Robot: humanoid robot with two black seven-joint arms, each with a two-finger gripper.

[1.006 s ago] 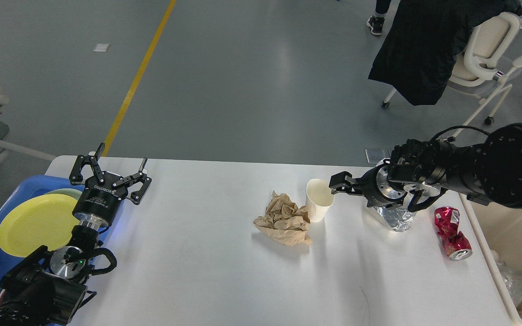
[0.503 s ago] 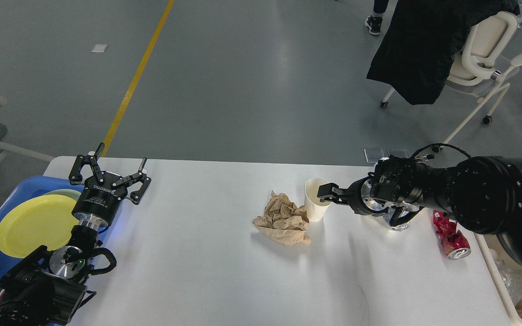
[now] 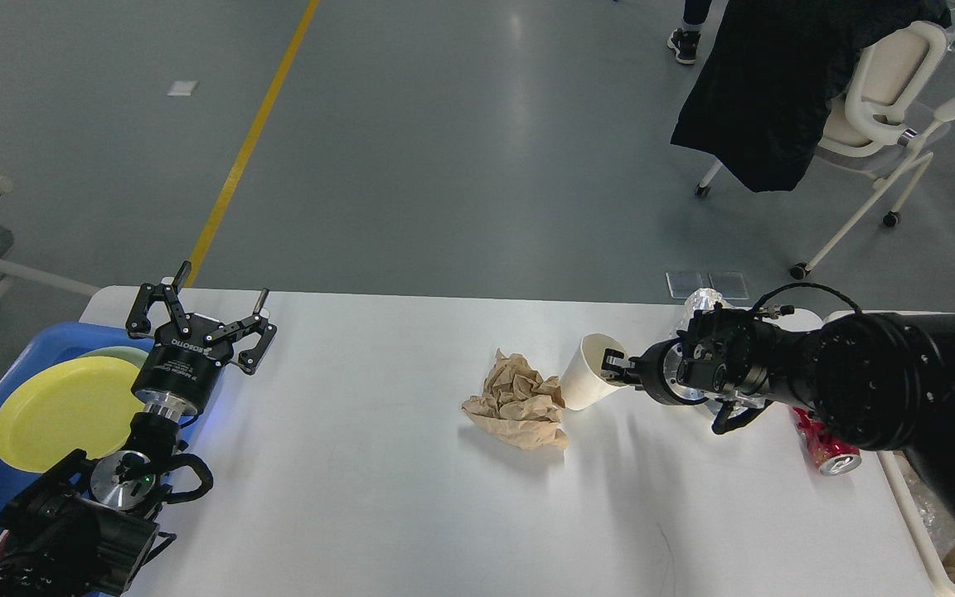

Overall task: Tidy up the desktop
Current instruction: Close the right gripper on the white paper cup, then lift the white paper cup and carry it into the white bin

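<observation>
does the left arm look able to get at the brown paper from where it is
Probably yes: the left gripper is open with bare desktop between it and the paper. It is a long reach, and the right gripper works close by.

One cam only: head view, set high at robot's own head, facing fwd and down over the counter [image 3: 411, 497]. Near edge runs off frame bottom; far edge mid-frame, grey floor [image 3: 461, 166] beyond. Both arms enter from lower corners, close to lens.
</observation>
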